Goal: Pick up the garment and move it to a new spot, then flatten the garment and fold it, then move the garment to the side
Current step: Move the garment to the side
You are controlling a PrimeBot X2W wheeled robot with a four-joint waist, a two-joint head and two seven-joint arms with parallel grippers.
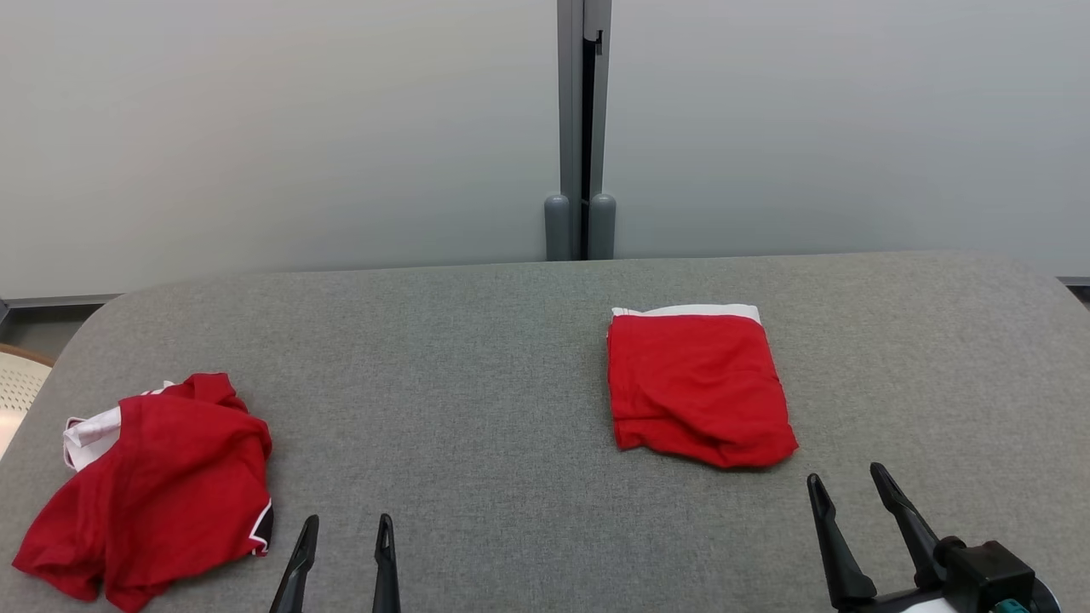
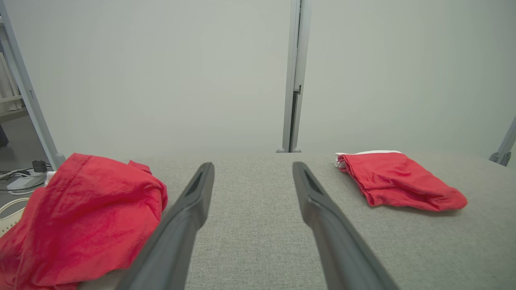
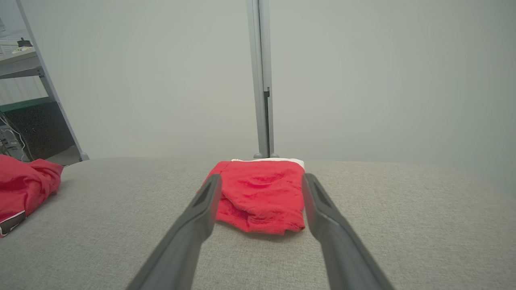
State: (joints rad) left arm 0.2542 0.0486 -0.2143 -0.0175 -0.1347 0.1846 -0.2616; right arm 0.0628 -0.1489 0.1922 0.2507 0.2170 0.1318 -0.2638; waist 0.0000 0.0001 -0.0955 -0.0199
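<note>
Evidently the pick-up is the step in hand: the crumpled garment (image 1: 157, 489) lies heaped at about eight o'clock on the grey table (image 1: 477, 358), untouched, while a folded garment (image 1: 694, 387) rests flat at about two o'clock. Both tools are released and empty. The left gripper (image 1: 347, 521) hangs at seven o'clock, just beside the heap, and the right gripper (image 1: 846, 473) at five o'clock, near the folded piece. Next, I judge, the left gripper must swing right, away from the heap, and stay open, while the right gripper moves out to the right of the folded piece and closes.
</note>
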